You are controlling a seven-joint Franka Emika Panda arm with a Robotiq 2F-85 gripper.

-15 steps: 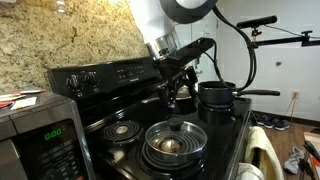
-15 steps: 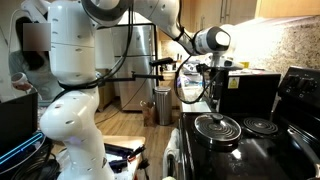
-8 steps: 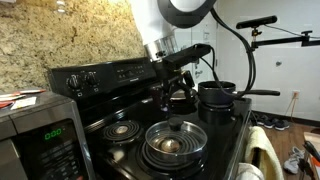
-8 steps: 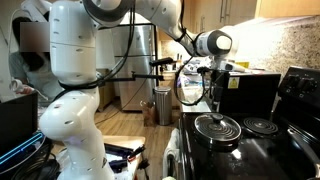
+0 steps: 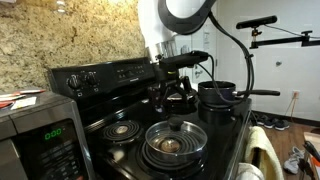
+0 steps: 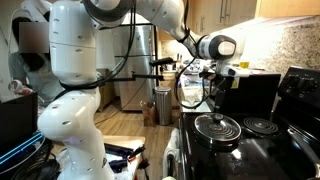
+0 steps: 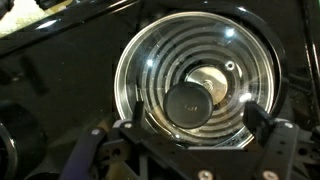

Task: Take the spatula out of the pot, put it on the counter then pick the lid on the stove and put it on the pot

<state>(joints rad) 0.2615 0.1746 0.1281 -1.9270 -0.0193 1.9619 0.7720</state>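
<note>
Hovering above the lid point(image 5: 175, 141), the claw point(image 5: 176, 97) stands wide apart, empty. The pot point(image 5: 215, 98) sits at the lid's one o'clock.

Your cam's straight over the lid point(image 7: 232, 52), dark knob point(image 7: 187, 103) ctr, coil point(image 7: 150, 72) showing thru glass; gripper point(image 7: 190, 125) fingers spread wide either side.

Wall: I see speckled granite point(image 5: 60, 40), far left.
Cabinets: wooden cabinets point(image 6: 285, 8), top right of my feed.
Floor: tan wood floor point(image 6: 125, 142), near left.
</note>
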